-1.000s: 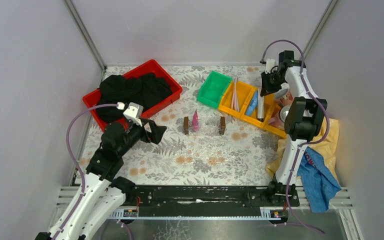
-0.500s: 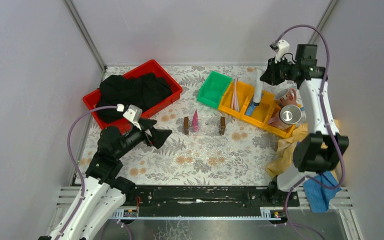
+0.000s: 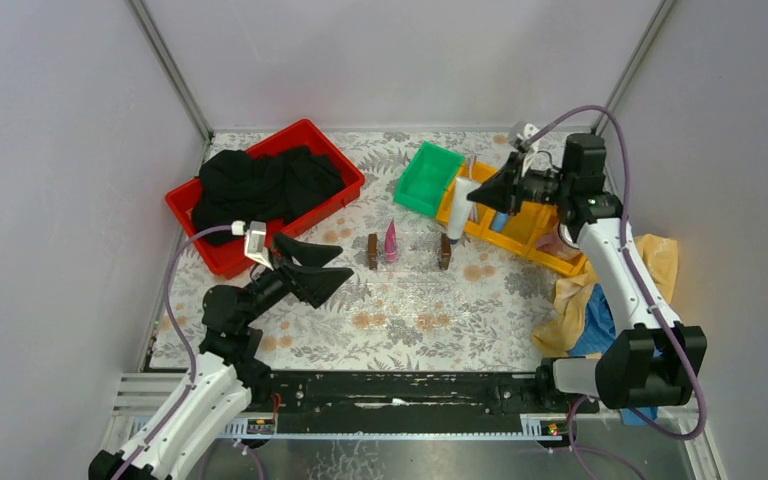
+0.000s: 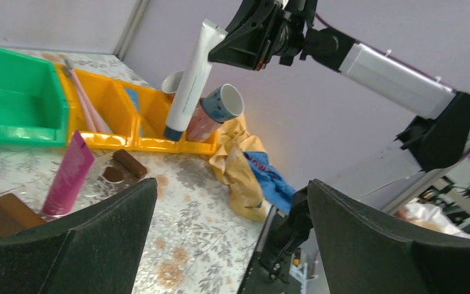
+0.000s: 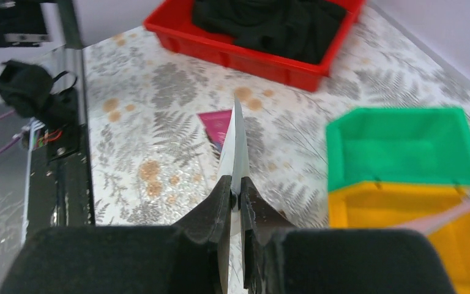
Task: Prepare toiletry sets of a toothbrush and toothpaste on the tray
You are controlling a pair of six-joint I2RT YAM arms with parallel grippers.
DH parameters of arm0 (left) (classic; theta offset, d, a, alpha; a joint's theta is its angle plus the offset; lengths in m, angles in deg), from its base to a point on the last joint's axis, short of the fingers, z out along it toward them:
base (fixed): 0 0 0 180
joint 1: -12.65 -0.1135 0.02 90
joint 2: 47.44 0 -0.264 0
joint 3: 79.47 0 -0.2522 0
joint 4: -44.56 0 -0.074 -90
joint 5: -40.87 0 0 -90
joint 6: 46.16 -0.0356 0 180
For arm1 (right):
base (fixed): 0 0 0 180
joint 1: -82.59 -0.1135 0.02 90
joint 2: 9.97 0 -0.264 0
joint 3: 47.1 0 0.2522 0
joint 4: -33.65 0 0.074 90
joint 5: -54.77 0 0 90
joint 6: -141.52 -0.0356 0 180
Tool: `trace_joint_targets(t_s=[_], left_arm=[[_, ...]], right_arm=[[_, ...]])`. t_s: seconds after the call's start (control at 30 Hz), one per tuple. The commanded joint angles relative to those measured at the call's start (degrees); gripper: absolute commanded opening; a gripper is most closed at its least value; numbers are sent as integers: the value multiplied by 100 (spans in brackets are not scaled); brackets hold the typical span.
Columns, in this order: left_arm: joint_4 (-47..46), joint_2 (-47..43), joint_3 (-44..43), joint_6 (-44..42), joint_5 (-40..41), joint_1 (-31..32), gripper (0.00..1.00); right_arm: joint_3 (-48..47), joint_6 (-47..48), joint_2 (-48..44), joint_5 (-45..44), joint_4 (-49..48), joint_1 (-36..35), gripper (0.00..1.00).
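Note:
My right gripper (image 3: 480,193) is shut on the flat end of a white toothpaste tube (image 3: 458,212), which hangs cap-down in the air over the left end of the yellow bins (image 3: 535,232). The same tube shows edge-on (image 5: 237,144) between the shut jaws (image 5: 237,191). A magenta toothpaste tube (image 3: 391,242) stands on the floral surface between two brown blocks (image 3: 372,250). Pale toothbrushes (image 4: 84,101) and a blue tube (image 4: 132,99) lie in the yellow bins, with a white-blue mug (image 4: 219,109) behind. My left gripper (image 3: 348,262) hovers open and empty left of the blocks. I cannot tell which surface is the tray.
A green bin (image 3: 428,178) adjoins the yellow bins. A red crate (image 3: 222,250) full of black cloth sits at the back left. Yellow and blue cloths (image 3: 600,300) are heaped at the right edge. A black rail (image 3: 390,392) runs along the near edge.
My right arm has lifted the white tube out of the yellow bins and swung it left toward the blocks. My left gripper, still open, has drifted right and nearer.

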Motion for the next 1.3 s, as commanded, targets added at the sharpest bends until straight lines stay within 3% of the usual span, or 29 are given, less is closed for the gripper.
trace_joint_targets(t_s=[0.0,0.43,0.77,1.27], left_arm=[[-1832,133,187,988,39,-25,100],[-1392,119,364,1020,155,-20,100],[-1038,-18,356,827,203,-20,100],[-769,-113,321,655,210,-25,100]], right_arm=[[104,606,-261,617,-561,-583,4],[453,1284,201,-139,-1219,-1801,1],[667,723,717,-645,-2422,-1984,1],[807,687,1129,-1044,-2783,-2060,2]])
